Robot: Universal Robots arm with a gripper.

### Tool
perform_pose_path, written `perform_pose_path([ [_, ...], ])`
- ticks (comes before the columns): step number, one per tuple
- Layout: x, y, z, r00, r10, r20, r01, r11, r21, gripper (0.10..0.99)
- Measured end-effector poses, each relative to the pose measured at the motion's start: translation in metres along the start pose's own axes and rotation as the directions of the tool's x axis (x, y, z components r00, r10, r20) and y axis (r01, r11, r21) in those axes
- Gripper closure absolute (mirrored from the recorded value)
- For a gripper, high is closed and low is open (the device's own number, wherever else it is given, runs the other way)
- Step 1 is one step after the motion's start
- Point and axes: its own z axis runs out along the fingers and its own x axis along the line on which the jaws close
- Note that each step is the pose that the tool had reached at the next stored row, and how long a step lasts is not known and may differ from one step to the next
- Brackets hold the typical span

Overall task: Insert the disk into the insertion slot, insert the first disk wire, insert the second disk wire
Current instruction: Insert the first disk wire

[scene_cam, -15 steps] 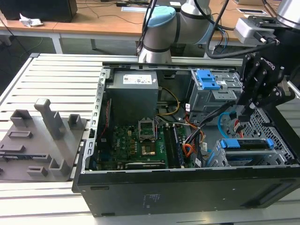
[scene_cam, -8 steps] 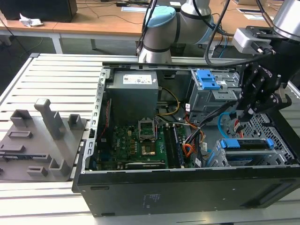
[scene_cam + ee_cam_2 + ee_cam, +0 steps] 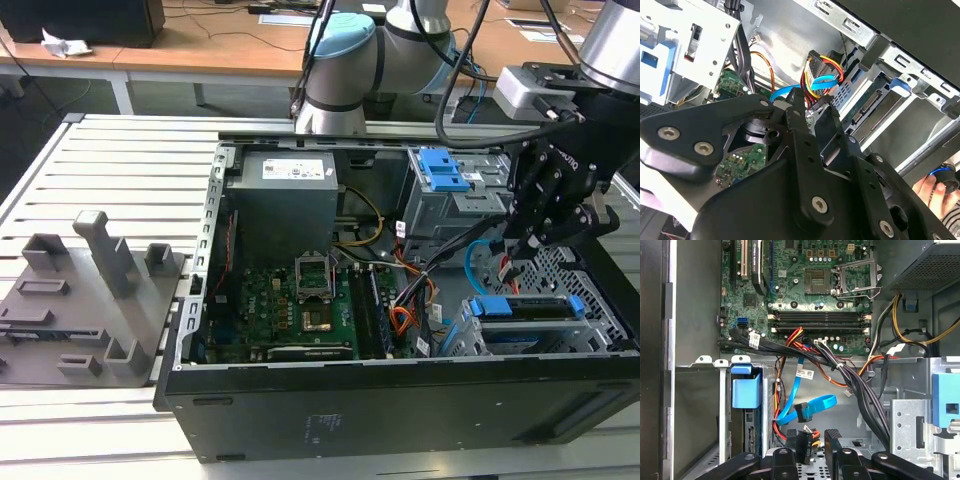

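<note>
Slatted table (image 3: 120,160) bears case (image 3: 400,410); disk (image 3: 530,310) sits in insertion slot (image 3: 462,340).

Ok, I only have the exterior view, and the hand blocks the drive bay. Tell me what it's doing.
Observer: In the first wrist view the hand is not yet shut on the dark plug of the first disk wire.
Operator: Now the other plug. Locate it.
Observer: The second disk wire loops beside the hand; its dark plug hangs free, plugged into nothing.
Operator: Report the socket end too.
Observer: In the second wrist view the disk shows its connector edge bare, with no plug in it.
</note>
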Motion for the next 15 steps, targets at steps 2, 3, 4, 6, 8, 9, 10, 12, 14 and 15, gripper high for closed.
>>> perform_pose_path([
  [2, 0.0, 0.0, 0.0001, 1.0, 0.0, 0.0001, 0.0, 1.0, 0.0, 0.725],
  [3, 0.0, 0.0, 0.0001, 1.0, 0.0, 0.0001, 0.0, 1.0, 0.0, 0.725],
  [4, 0.0, 0.0, 0.0001, 1.0, 0.0, 0.0001, 0.0, 1.0, 0.0, 0.737],
  [6, 0.0, 0.0, 0.0001, 1.0, 0.0, 0.0, 0.0, 1.0, 0.0, 0.929],
  [8, 0.0, 0.0, 0.0001, 1.0, 0.0, 0.0, 0.0, 1.0, 0.0, 0.98],
  [9, 0.0, 0.0, 0.0001, 1.0, 0.0, 0.0001, 0.0, 1.0, 0.0, 0.98],
  [10, 0.0, 0.0, 0.0001, 1.0, 0.0, 0.0, 0.0, 1.0, 0.0, 0.98],
  [12, 0.0, 0.0, 0.0001, 1.0, 0.0, 0.0, 0.0, 1.0, 0.0, 0.98],
  [14, 0.0, 0.0, 0.0001, 1.0, 0.0, 0.0, 0.0, 1.0, 0.0, 0.973],
  [15, 0.0, 0.0, 0.0001, 1.0, 0.0, -0.0001, 0.0, 1.0, 0.0, 0.918],
])
